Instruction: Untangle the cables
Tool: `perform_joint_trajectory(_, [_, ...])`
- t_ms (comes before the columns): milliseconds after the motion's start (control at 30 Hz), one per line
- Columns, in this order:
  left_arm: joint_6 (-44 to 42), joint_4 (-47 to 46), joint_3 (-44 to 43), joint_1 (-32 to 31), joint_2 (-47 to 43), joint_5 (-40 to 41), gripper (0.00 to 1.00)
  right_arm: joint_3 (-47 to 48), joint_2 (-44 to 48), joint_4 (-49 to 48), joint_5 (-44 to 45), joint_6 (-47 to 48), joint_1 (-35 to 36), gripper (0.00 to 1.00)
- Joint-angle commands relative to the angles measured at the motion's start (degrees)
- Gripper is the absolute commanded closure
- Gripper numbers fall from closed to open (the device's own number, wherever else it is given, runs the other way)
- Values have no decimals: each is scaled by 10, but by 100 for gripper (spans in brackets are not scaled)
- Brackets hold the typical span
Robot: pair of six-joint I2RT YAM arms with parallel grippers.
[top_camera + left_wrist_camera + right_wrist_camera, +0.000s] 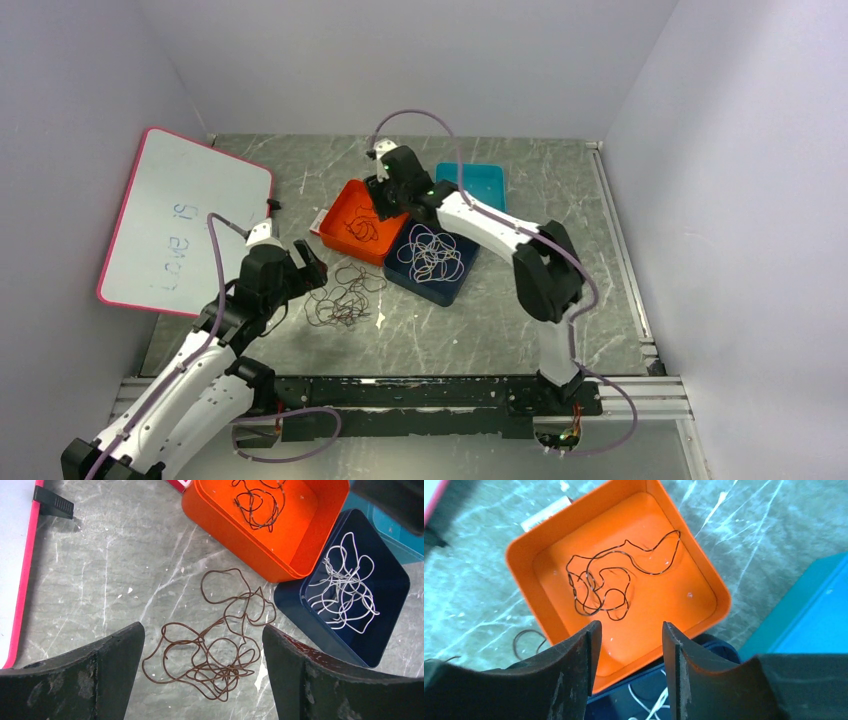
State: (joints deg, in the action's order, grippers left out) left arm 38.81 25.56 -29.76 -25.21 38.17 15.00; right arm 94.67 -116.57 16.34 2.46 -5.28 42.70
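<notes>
**Right tool (630,630) open over orange tray (519,555); left tool (202,635) open over tangle (215,650)**

Right tool: jaws parted, nothing between them, hanging above the orange tray, one black cable (599,580) loose on the tray floor. Left tool: jaws spread wide, empty, hovering over the tangle of dark cables on the table (100,580). Tangle just beside the orange tray, not touching it. White cable (345,580) bunched alone in the dark blue tray (287,597).

Risks, judged from here:
- Closing on the dense lower knot likely to lift every strand at once, with no separation gained.
- Strands very thin, so easy to slip out between the fingers or get missed flat against the table.
- Upper loops close to the orange tray wall, so a snag on the rim possible during a lift, maybe dragging the tray.

Direction:
- Tangle stretched on a diagonal in the left wrist view, dense end nearest the tool, open loops pointing up toward the orange tray.
- Black cable also diagonal across its tray, clump toward one side, wide loop reaching toward the opposite side.
- White cable a roundish bundle, no clear long axis.
</notes>
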Motion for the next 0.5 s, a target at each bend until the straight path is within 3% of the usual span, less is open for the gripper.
perform_joint_trajectory(0, [-2, -9, -13, 2, 0, 2, 8, -47, 81, -36, 8, -9, -3, 48])
perform_joint_trajectory(200, [2, -15, -9, 2, 3, -3, 9, -149, 174, -69, -79, -40, 7, 50])
perform_joint_trajectory(467, [28, 2, -15, 2, -28, 31, 18, -246, 219, -119, -111, -137, 76, 54])
